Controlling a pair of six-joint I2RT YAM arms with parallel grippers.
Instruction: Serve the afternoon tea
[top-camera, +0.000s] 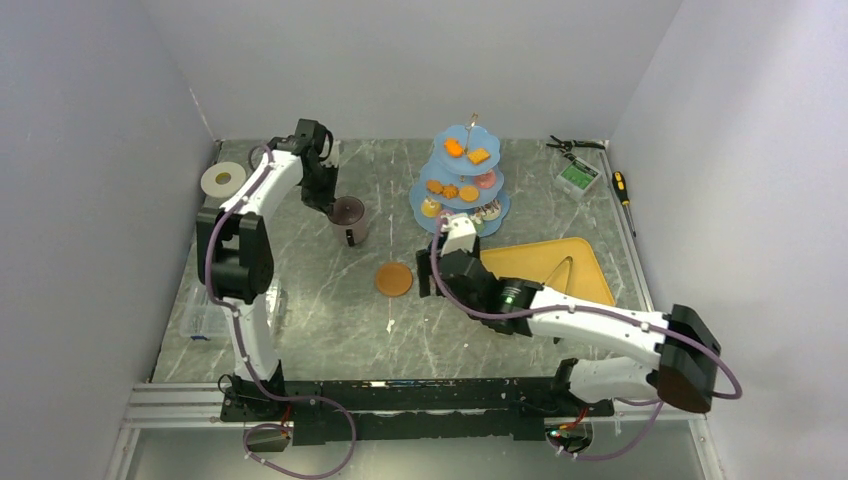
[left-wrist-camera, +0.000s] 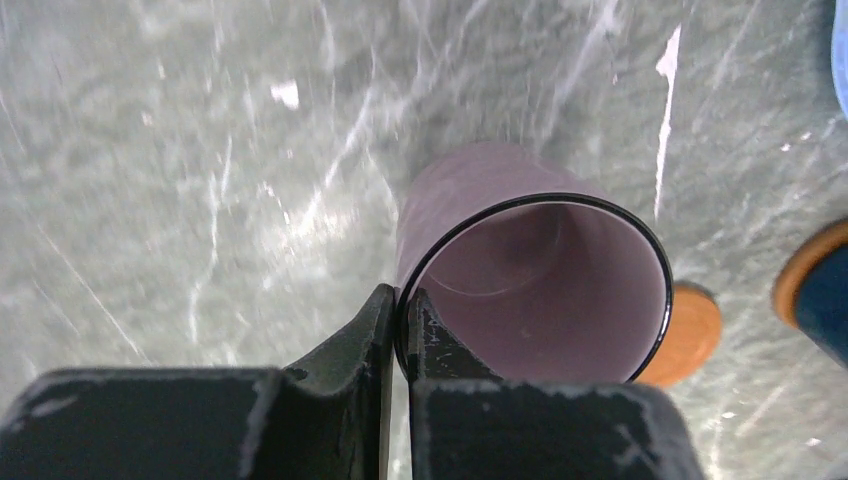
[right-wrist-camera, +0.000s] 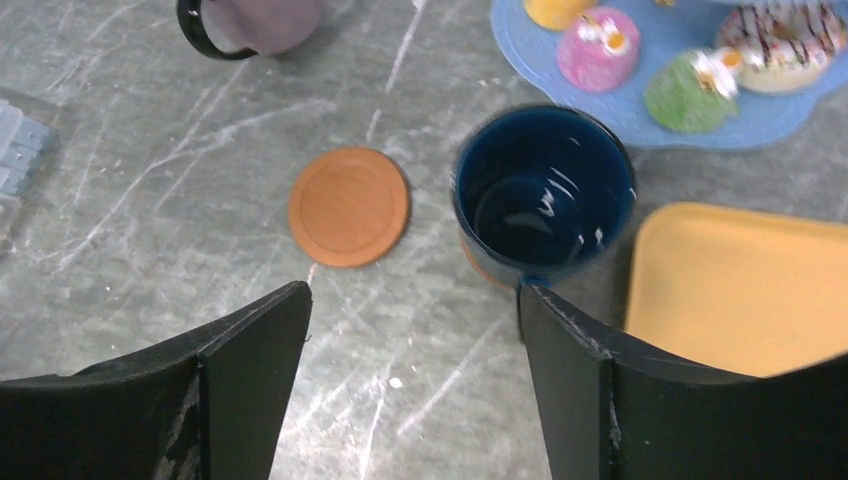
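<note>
The dark-blue mug (right-wrist-camera: 545, 195) sits on a brown coaster (right-wrist-camera: 483, 270) just ahead of my right gripper (right-wrist-camera: 412, 300), jaws spread clear of it, yellow tray (right-wrist-camera: 740, 290) edge close on its right, 1 bare coaster (right-wrist-camera: 349, 206) free on the marbled table (right-wrist-camera: 150, 200) to its left, and farther off my left gripper (left-wrist-camera: 400, 305) clenched on the mauve mug (left-wrist-camera: 530, 270) rim near the 3-tier stand (top-camera: 460, 180), grey walls (top-camera: 400, 60) around.
</note>
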